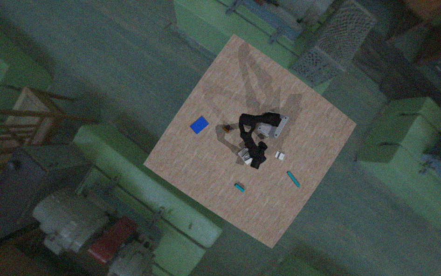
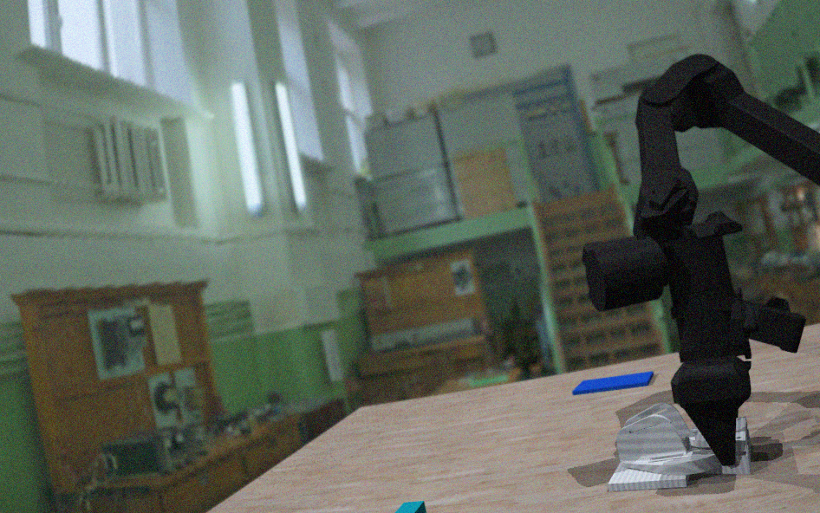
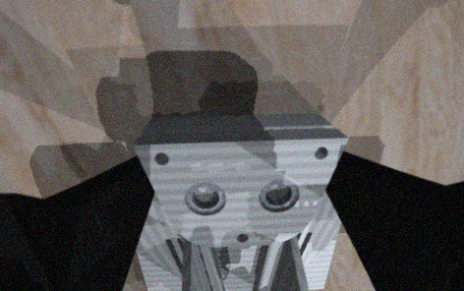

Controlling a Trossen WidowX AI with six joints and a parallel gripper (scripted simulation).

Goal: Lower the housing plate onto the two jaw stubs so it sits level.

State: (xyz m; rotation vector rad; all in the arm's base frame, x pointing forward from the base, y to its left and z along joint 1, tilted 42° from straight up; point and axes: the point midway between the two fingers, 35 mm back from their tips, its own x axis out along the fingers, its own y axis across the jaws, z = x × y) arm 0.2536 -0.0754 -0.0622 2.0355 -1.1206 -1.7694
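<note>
The pale grey housing plate (image 3: 241,164) lies between the two black fingers in the wrist view. My gripper (image 3: 238,157) (image 2: 730,460) is shut on its two side edges, with the fingertips low at the assembly. Two ringed round holes show in the plate, with a rounded stub end in the left hole (image 3: 205,198) and in the right hole (image 3: 278,195). The plate looks about level. The pale jaws stick out from under it towards the bottom of the wrist view. The assembly (image 1: 244,156) is partly covered by the arm from above. Whether the plate's underside touches is hidden.
A blue slab (image 1: 198,125) (image 2: 614,382) lies on the wooden table (image 1: 208,182). A small white block (image 1: 279,155), a long teal bar (image 1: 292,179), a short teal bar (image 1: 239,187) and a small orange piece (image 1: 225,129) lie around the arm. The arm's grey mount (image 1: 281,126) is close by.
</note>
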